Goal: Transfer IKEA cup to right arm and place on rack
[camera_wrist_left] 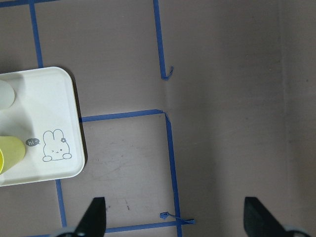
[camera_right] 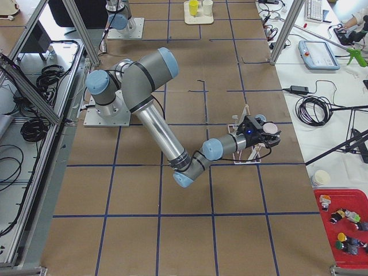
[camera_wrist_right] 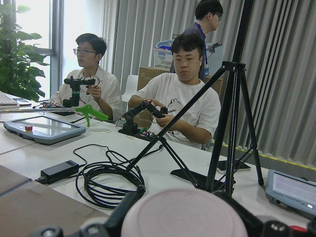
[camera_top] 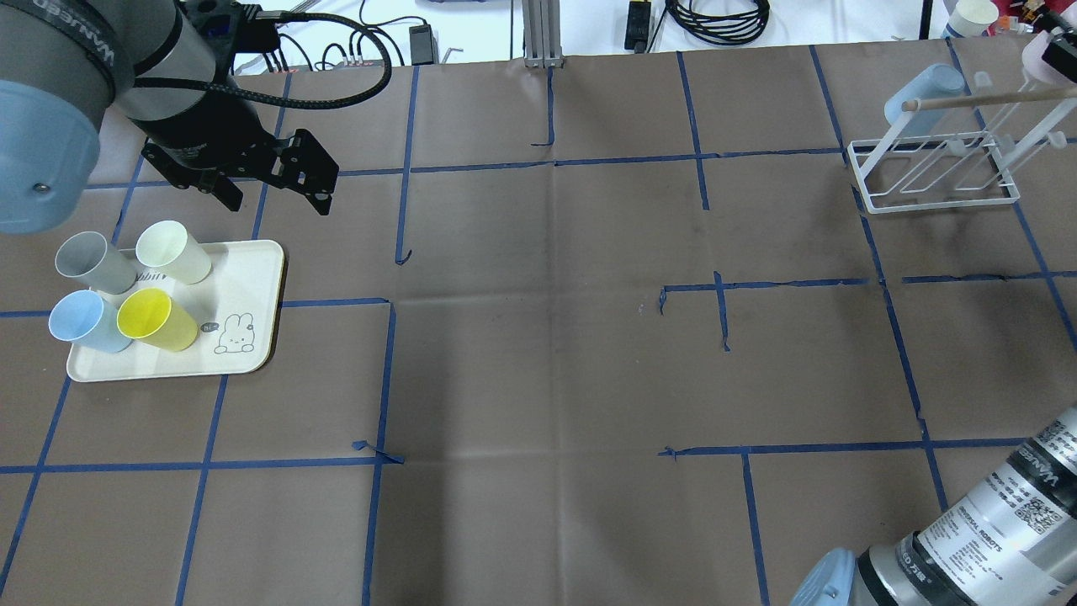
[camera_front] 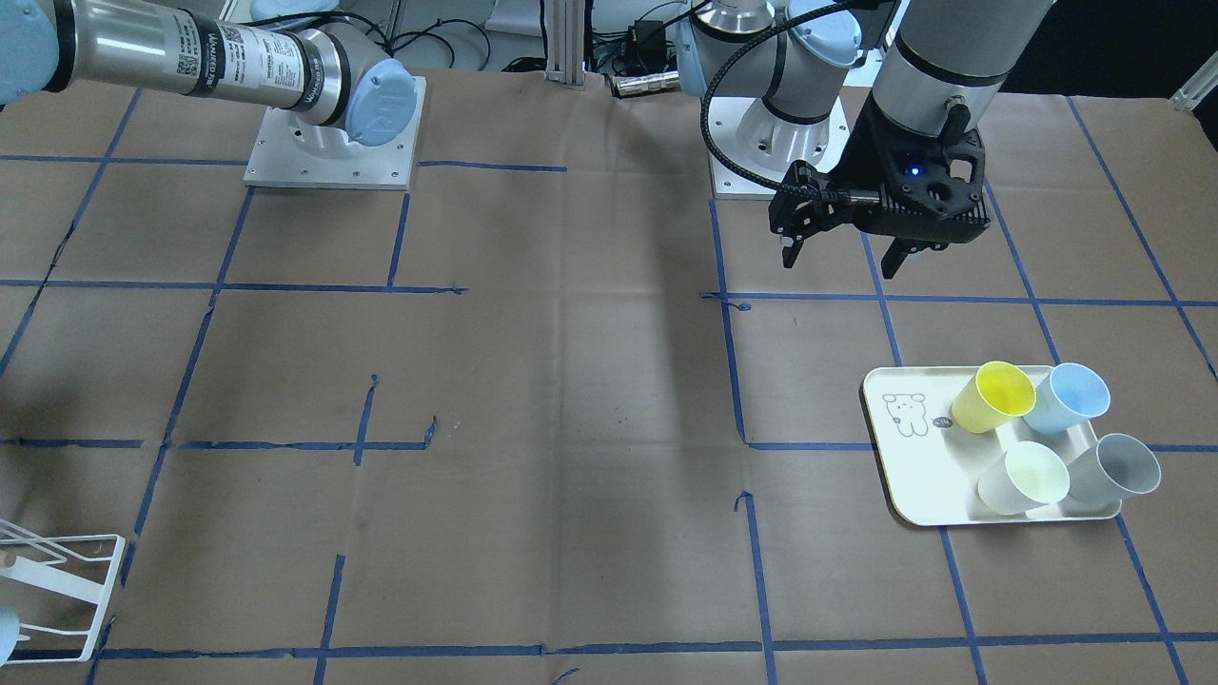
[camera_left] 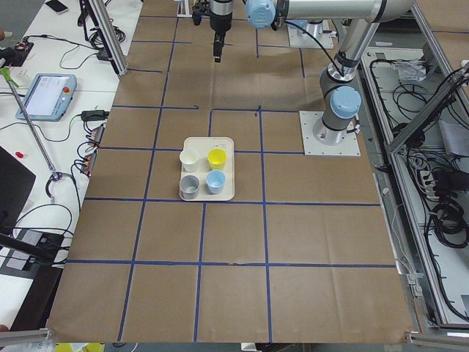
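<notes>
front-facing: left hand released above counter, near tray of four cups
overhead: right arm labelled "universal robots"; right hand grasps pink cup at rack
left wrist: tray bubble reads "hi"

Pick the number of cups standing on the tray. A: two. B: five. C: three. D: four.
D: the tray holds a grey cup, a cream cup, a blue cup and a yellow cup.
</notes>
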Controlling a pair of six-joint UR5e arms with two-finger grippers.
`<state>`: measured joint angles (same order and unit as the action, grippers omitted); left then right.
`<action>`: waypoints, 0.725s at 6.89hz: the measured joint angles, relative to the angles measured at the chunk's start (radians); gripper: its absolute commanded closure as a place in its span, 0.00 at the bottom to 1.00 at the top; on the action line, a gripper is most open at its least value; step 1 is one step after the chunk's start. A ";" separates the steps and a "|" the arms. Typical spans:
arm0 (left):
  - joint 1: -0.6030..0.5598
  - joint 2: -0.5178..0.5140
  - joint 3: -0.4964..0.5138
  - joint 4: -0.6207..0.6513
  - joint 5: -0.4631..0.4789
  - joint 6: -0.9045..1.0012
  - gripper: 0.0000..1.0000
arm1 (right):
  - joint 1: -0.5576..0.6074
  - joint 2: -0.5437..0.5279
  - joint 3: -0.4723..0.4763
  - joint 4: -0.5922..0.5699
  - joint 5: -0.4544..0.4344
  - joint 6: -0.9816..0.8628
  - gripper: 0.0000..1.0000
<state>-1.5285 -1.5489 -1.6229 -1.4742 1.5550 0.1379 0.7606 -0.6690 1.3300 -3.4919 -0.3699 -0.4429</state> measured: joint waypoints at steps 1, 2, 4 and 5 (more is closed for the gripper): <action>0.018 0.002 -0.001 -0.003 0.000 0.000 0.02 | 0.002 0.004 -0.001 0.001 0.001 -0.003 0.71; 0.029 0.003 -0.001 -0.006 0.001 -0.001 0.01 | 0.004 0.008 -0.002 0.002 0.001 -0.004 0.71; 0.032 0.003 0.001 -0.009 0.010 -0.015 0.01 | 0.006 0.020 -0.001 0.003 0.002 -0.005 0.68; 0.030 0.001 0.002 -0.012 0.014 -0.023 0.01 | 0.006 0.022 0.000 0.004 0.002 -0.004 0.66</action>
<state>-1.4986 -1.5477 -1.6211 -1.4865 1.5689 0.1150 0.7669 -0.6474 1.3301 -3.4880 -0.3682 -0.4468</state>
